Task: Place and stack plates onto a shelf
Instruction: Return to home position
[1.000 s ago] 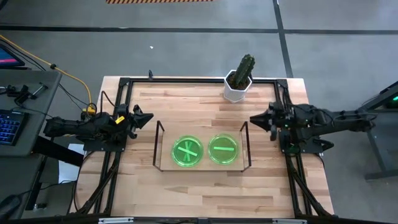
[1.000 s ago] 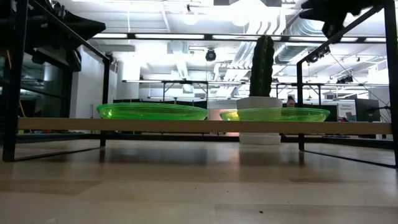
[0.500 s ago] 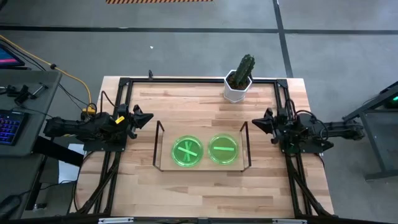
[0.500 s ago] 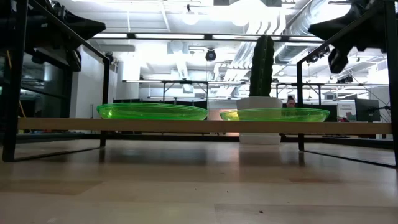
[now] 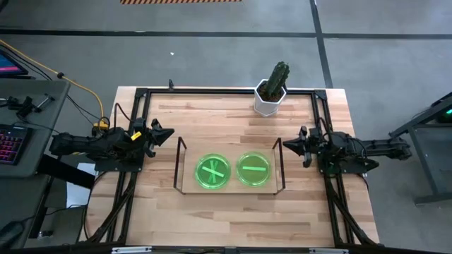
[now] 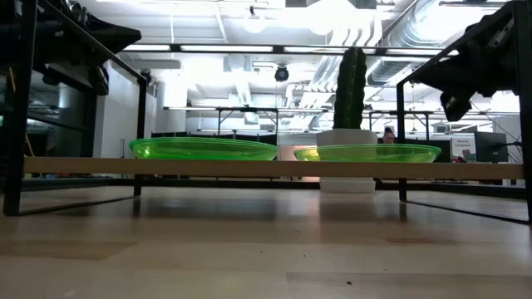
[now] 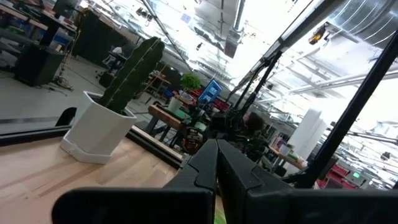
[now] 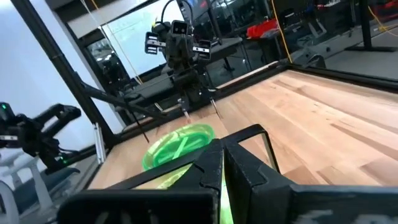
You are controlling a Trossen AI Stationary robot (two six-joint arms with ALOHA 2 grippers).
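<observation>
The shelf (image 5: 233, 188) stands mid-table, its board (image 6: 274, 167) raised on dark wire end frames. On it lie two green plate stacks: the left one (image 5: 212, 171) shows crossed stripes, the right one (image 5: 253, 168) a single stripe. In the low view both lie flat on the board (image 6: 204, 149) (image 6: 378, 153). My left gripper (image 5: 168, 134) is shut and empty at the table's left side, clear of the shelf. My right gripper (image 5: 286, 146) is shut and empty, just right of the shelf's right end frame. Its wrist view shows a plate (image 8: 180, 144) ahead.
A white potted cactus (image 5: 272, 89) stands at the far edge, behind the shelf's right half; it also shows in the low view (image 6: 349, 116). A larger black metal frame (image 5: 212, 91) borders the table. Bare wood lies in front of the shelf.
My right gripper has come down and a little toward the table's near edge. It has shut and stays empty. The plates and the shelf have kept still.
</observation>
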